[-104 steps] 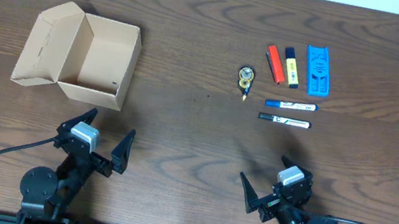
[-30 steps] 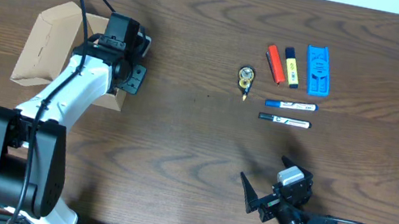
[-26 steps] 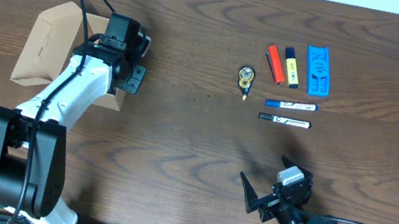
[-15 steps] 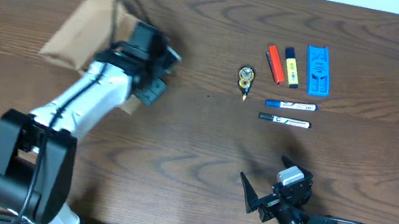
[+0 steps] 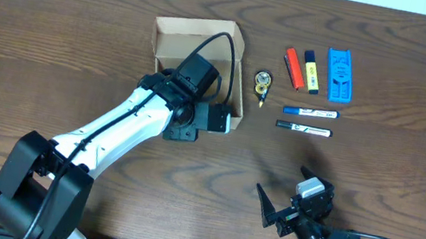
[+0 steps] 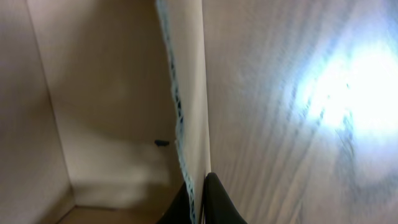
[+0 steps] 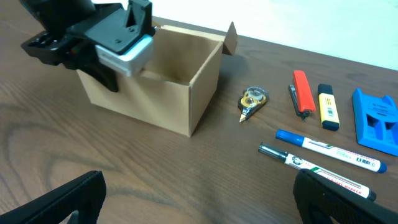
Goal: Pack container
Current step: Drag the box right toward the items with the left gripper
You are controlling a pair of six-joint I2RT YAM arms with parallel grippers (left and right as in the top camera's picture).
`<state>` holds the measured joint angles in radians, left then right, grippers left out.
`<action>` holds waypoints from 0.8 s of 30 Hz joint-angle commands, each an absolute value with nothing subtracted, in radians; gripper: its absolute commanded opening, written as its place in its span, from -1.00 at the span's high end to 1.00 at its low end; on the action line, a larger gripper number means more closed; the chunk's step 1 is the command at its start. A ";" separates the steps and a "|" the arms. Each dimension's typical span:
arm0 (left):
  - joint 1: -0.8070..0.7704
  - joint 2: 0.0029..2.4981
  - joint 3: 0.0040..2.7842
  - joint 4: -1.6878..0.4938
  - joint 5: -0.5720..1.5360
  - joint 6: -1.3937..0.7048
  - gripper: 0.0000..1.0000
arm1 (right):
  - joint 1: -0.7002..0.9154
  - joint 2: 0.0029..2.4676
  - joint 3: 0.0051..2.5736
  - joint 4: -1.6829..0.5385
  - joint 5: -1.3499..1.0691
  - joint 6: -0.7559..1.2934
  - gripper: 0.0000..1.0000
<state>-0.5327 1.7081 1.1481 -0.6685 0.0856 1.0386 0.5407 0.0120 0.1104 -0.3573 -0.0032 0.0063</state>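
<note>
The container (image 5: pixel 195 39), a tan cardboard box with an open top, stands near the table's middle, just left of the pens. My left gripper (image 5: pixel 213 120) is shut on its near right wall. In the left wrist view the two black fingertips (image 6: pixel 200 198) pinch the thin wall edge (image 6: pixel 189 93), with the box's inside to the left. The right wrist view shows the container (image 7: pixel 186 93) with the left gripper (image 7: pixel 118 43) on its left corner. My right gripper (image 5: pixel 294 209) rests open near the front edge, nothing between its fingers (image 7: pixel 62 199).
Right of the box lie a correction tape roller (image 5: pixel 263 82), a red stapler (image 5: pixel 293 68), a yellow highlighter (image 5: pixel 311 72), a blue case (image 5: pixel 340 76), a blue marker (image 5: pixel 311 112) and a green-labelled marker (image 5: pixel 304 128).
My left gripper closed on the box wall and dragged the box from the far left to beside the pens. The right arm has not moved.
</note>
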 commanded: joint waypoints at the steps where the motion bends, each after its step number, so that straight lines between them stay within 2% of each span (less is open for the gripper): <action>1: -0.531 1.687 1.166 -0.687 0.133 1.149 0.90 | 0.546 0.006 0.107 -0.356 0.003 -0.009 -0.98; 15: -0.530 1.688 1.166 -0.682 0.198 1.174 0.89 | 0.546 0.006 0.107 -0.356 0.003 -0.009 -0.98; 17: -0.530 1.688 1.166 -0.681 0.178 1.151 0.77 | 0.546 0.006 0.107 -0.356 0.003 -0.009 -0.98; 18: -0.530 1.688 1.166 -0.680 0.172 1.133 0.59 | 0.546 0.006 0.107 -0.357 0.003 -0.008 -0.99; 19: -0.530 1.688 1.166 -0.680 0.169 1.122 0.26 | 0.546 0.006 0.107 -0.356 0.003 -0.009 -0.98; 21: -0.530 1.687 1.166 -0.679 0.169 1.102 -0.96 | 0.546 0.006 0.107 -0.356 0.003 -0.009 -0.99; 24: -0.530 1.686 1.168 -0.677 0.168 1.074 -0.90 | 0.546 0.006 0.107 -0.356 0.003 -0.009 -0.98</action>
